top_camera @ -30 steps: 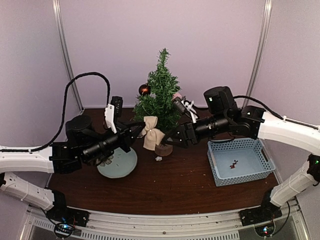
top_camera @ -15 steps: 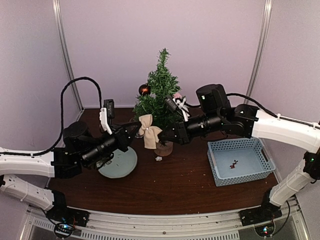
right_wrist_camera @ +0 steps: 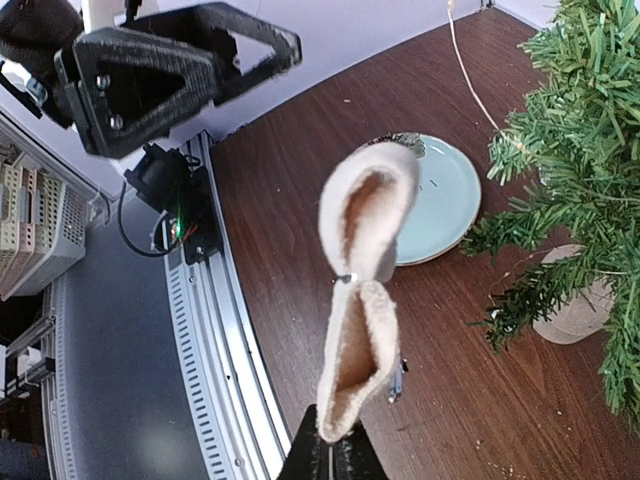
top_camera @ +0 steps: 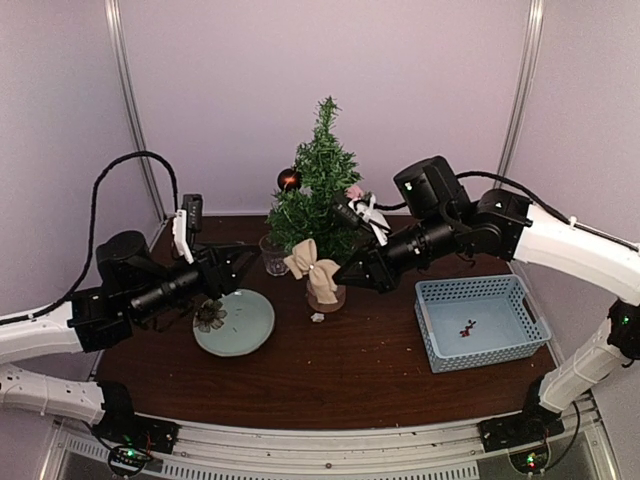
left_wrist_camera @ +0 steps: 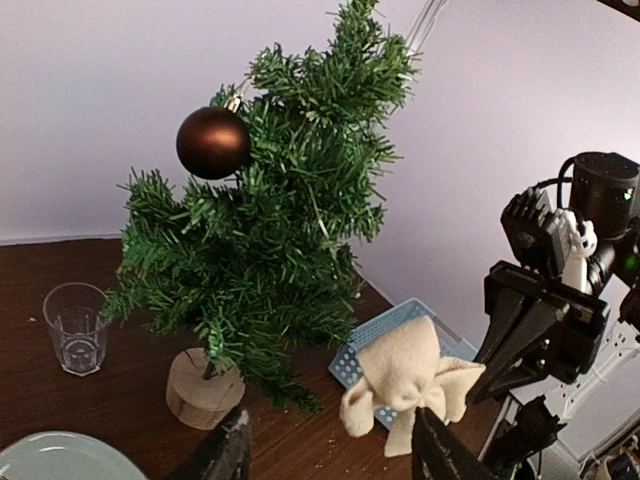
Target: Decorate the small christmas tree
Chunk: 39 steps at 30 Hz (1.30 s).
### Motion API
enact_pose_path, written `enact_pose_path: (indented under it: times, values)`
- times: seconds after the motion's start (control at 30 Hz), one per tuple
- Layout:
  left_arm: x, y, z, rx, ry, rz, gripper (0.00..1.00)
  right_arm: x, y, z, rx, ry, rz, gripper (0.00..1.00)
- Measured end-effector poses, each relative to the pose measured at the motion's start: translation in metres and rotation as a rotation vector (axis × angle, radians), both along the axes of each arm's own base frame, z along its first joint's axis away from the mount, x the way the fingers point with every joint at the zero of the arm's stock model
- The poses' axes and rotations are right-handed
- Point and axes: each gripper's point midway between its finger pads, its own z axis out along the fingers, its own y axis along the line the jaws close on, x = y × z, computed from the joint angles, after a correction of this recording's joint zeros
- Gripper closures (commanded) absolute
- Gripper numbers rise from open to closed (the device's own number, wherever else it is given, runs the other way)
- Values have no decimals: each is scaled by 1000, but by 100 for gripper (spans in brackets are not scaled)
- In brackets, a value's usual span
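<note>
Bow-hanging step, by my judgement: your right tool (top_camera: 343, 276) was clenched on the cream bow's (top_camera: 316, 271) tail, just before the small christmas tree (top_camera: 318, 195) at the table's (top_camera: 350, 370) rear. Your left tool (top_camera: 238, 268) hung open, empty. Next, you likely needed to seat the bow among the branches.

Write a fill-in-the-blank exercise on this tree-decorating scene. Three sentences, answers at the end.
1. The right claw grips the cream bow, while the left claw holds ___.
2. The ball hanging on the small christmas tree is ___ in colour.
3. The plate lies on the ___ arm's side of the table.

Missing words: nothing; brown; left
</note>
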Motion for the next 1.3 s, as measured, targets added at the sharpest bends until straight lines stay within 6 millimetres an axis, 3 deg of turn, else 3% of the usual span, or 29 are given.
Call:
enact_pose_path:
  times: [0.1,0.17,0.4,0.53,0.7,0.87,1.0,1.1,1.3]
  values:
    - [-6,18,4,62,-46,-37,51,-4,-11,-2,-68,-38,32,100]
    - [-13,17,-4,116,-60,-89,54,-8,-19,-1,-116,-67,65,100]
    - [-28,-22,-63,313,-47,-336,57,-20,-35,-4,-226,-147,155,100]
    - [-31,-43,-79,370,-69,-444,57,-35,-33,-10,-284,-187,225,100]
    - [-34,-71,-66,361,-155,-573,57,-39,-34,-14,-323,-209,254,100]
    - [-45,-78,-58,320,-203,-648,54,-36,-36,-16,-344,-228,250,100]
    - [-48,-79,-58,317,-212,-673,46,-34,-37,-17,-352,-237,244,100]
    - [-51,-76,-56,317,-225,-673,32,-32,-38,-17,-359,-243,236,100]
    - [-58,-68,-56,332,-237,-680,30,-27,-38,-22,-384,-252,219,100]
